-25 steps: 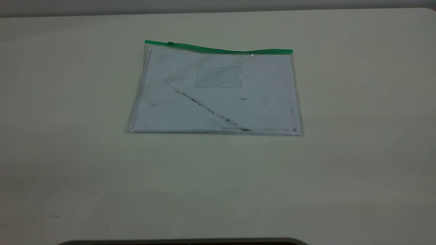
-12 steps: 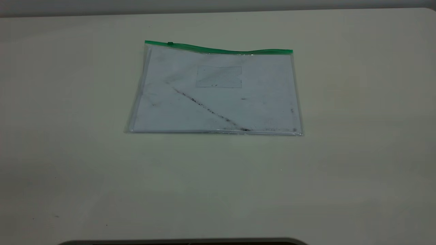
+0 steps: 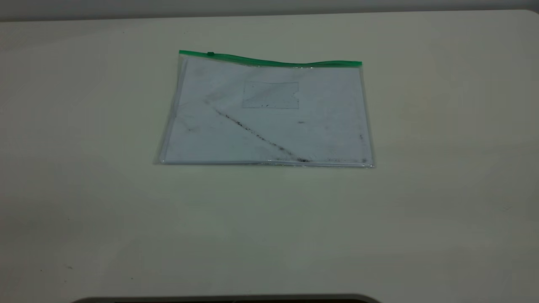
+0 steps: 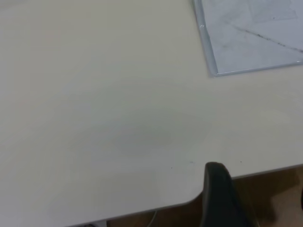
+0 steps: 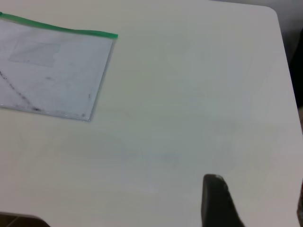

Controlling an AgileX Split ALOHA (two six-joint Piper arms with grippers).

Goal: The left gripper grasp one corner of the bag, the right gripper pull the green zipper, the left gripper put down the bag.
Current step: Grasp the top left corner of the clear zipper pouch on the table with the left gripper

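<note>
The work surface is a cream-white table (image 3: 269,235) with a smooth matte top that fills nearly the whole exterior view. Its far right corner is rounded. A few small dark specks mark the near left area of the top. Beyond the far edge runs a plain pale grey wall (image 3: 269,6). A dark curved edge (image 3: 227,299) sits along the bottom of the exterior view. Illumination is even and diffuse, with soft shading only. In the left wrist view, a brown floor (image 4: 270,189) shows below the table's rounded edge.
</note>
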